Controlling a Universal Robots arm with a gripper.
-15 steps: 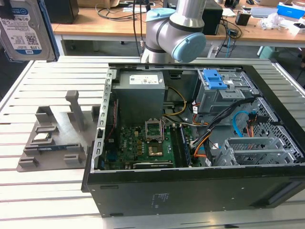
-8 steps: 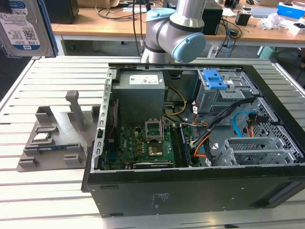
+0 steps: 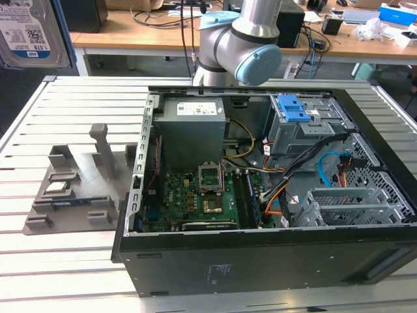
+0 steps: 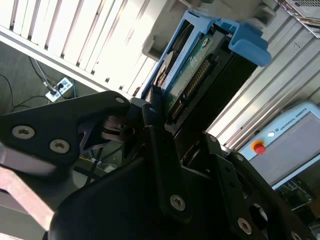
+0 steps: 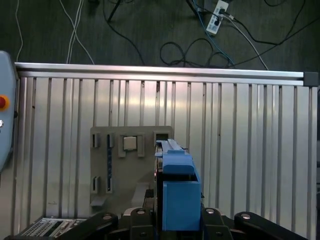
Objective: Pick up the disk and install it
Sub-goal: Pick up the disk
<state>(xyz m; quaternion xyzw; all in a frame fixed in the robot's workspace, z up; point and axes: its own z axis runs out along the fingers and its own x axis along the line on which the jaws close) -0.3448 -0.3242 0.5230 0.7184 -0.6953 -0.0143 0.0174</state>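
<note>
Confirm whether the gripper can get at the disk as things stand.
Probably yes: in the second wrist view the gripper is closed on the disk, which hangs clear of the grey holder, so nothing stands between them.

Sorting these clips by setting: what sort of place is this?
Probably a robotics lab or test workshop: a robot arm stands beside an open computer case on a slatted aluminium table, cluttered desks with cables lie behind, and the end effector holds the disk.

Disk (image 5: pixel 177 195) between jaws; fixture (image 3: pixel 65 202) on table (image 3: pixel 65 274) — beside case (image 3: pixel 260 261).
</note>
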